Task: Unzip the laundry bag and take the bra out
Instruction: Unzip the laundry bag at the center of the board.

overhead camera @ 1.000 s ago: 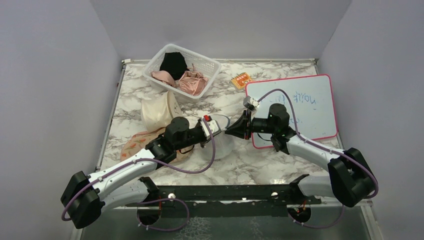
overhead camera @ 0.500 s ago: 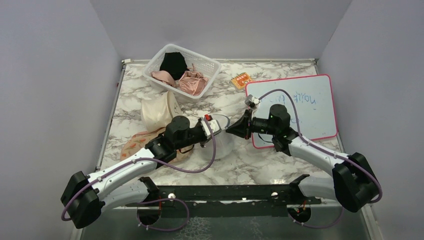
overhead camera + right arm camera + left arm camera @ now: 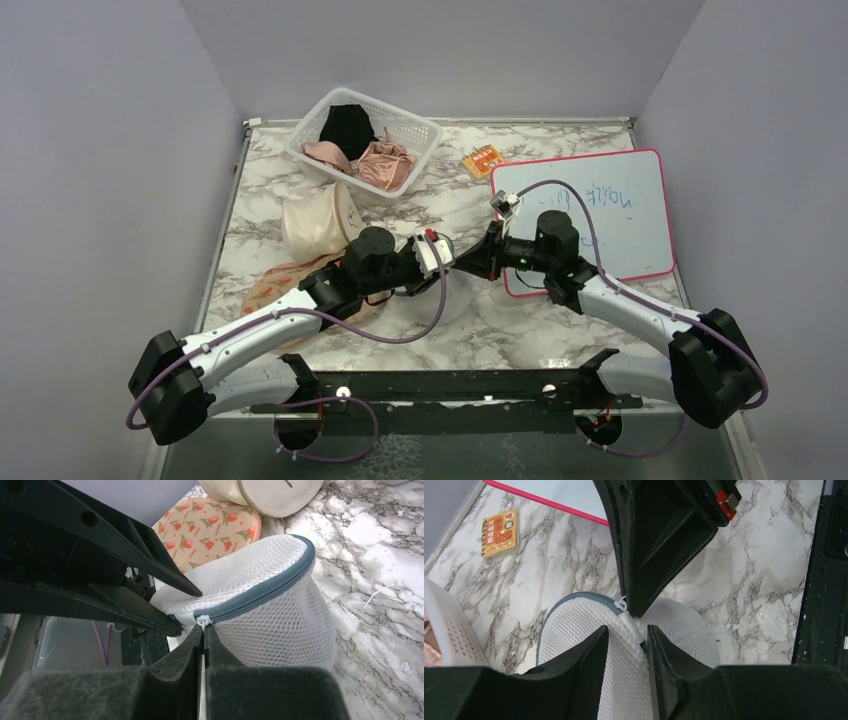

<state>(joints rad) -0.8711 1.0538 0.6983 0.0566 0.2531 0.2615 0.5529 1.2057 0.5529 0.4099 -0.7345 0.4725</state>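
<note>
laundry bag (image 3: 260, 580) | zip pull (image 3: 202, 621) in right gripper (image 3: 204, 633) | whiteboard (image 3: 600, 205) writing unreadable

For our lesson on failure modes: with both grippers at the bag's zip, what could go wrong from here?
1. The left gripper stands open around a fold of the bag, so nothing anchors it; a pull may drag it rather than unzip it.
2. The right gripper pinches the small zip pull by its tips alone; it could slip.
3. The grippers nearly touch and might collide.
</note>
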